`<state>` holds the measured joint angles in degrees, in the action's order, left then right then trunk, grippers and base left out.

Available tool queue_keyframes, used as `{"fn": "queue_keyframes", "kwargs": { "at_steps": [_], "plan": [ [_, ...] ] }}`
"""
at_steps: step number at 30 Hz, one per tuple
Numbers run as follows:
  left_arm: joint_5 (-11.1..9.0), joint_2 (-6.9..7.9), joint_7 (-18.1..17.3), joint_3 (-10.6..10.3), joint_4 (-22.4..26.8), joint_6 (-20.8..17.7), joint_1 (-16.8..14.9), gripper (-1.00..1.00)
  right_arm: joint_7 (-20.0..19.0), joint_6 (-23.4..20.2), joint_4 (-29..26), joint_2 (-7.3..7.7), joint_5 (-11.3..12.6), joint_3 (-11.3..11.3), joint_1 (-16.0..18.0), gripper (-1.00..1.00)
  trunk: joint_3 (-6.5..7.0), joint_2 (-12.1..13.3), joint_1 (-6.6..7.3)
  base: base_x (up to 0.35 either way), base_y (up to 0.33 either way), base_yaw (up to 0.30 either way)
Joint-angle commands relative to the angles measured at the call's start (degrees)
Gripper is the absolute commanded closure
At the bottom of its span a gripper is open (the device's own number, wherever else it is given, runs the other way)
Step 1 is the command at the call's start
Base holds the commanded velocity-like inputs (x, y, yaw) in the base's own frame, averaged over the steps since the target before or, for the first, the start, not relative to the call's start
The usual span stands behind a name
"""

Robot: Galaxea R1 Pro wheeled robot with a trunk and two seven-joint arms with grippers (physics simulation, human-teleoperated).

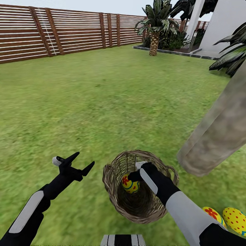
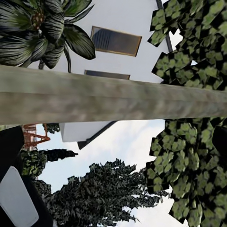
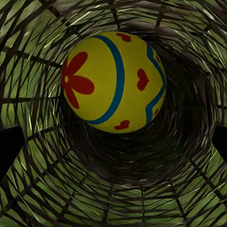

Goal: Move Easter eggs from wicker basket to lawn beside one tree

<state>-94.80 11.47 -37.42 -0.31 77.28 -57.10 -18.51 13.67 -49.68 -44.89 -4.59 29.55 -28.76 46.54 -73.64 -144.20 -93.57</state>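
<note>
Two yellow painted eggs [image 1: 225, 218] already out on green grass [image 1: 102, 102] near thick grey-beige trunk [image 1: 218, 136]. One yellow flower-painted egg [image 3: 113, 81] left in brown wicker basket [image 1: 112, 191]. Right black gripper [image 1: 135, 176] reaching in, wide apart in right wrist view, not holding. Left black gripper [image 1: 83, 162] wide, holding nothing.

The wicker basket [image 1: 112, 191] is being shown as an open weave of thin brown strands, rough and matt, with grass seen through its sides. The egg [image 3: 113, 81] inside is being rendered smooth and slightly glossy, painted yellow with red and blue. Two more eggs [image 1: 225, 218] on the lawn [image 1: 102, 102] are being given the same painted sheen. The lawn is being shown as matt, patchy grass. The tree [image 1: 218, 133] trunk is being rendered smooth and mottled grey-beige. The fence [image 1: 68, 30] is being shown as brown wooden slats. The left hand [image 1: 77, 164] is being shown in matt black plastic.
</note>
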Motion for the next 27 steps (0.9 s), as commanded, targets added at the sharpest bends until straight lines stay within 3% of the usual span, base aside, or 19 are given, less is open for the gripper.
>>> {"fn": "queue_keyframes", "kwargs": {
  "at_steps": [1, 7, 9, 12, 15, 21, 27],
  "plan": [
    [-0.03, 0.0, -0.19, -0.03, -0.03, -0.21, -0.03, -1.0, 0.56, -0.09, -0.07, 0.02, 0.57, -0.16, 0.04, -1.0, -0.27, -0.03, -0.01, 0.0, 0.0, 0.0],
    [0.11, -0.2, 0.02, -0.23, -0.03, -0.14, -0.01, -1.0, 0.78, 1.1, 0.16, -0.07, 0.58, -0.16, 0.09, -1.0, -1.6, -0.11, -0.17, 0.0, 0.0, 0.0],
    [0.18, -0.46, 0.08, -0.27, -0.03, -0.13, -0.02, -1.0, 0.94, 2.38, 0.98, -0.71, 0.7, -0.16, 0.17, -1.0, -2.04, -0.14, -0.22, 0.0, 0.0, 0.0],
    [0.09, -0.57, 0.07, -0.3, -0.03, -0.12, -0.02, -1.0, 1.14, 5.97, 8.4, -2.99, 0.53, -0.16, 0.69, -1.0, -2.71, -0.18, -0.29, 0.0, 0.0, 0.0],
    [0.13, -0.6, 0.07, -0.3, -0.03, -0.12, -0.03, -1.0, 1.17, 10.25, 14.01, -3.94, 0.6, -0.16, 2.3, -1.0, -3.37, -0.22, -0.37, 0.0, 0.0, 0.0],
    [0.3, -0.65, 0.15, -0.3, -0.03, -0.12, -0.01, -1.0, 1.16, 11.44, 15.36, -4.68, 0.45, -0.24, 2.9, -1.0, -4.7, -0.3, -0.53, 0.0, 0.0, 0.0],
    [0.4, -0.66, 0.24, -0.33, -0.03, -0.04, -0.02, -1.0, 1.18, 14.55, 15.52, -4.95, -6.13, -0.24, 3.03, -1.0, -6.03, -0.38, -0.68, 0.0, 0.0, 0.0]
  ]
}}
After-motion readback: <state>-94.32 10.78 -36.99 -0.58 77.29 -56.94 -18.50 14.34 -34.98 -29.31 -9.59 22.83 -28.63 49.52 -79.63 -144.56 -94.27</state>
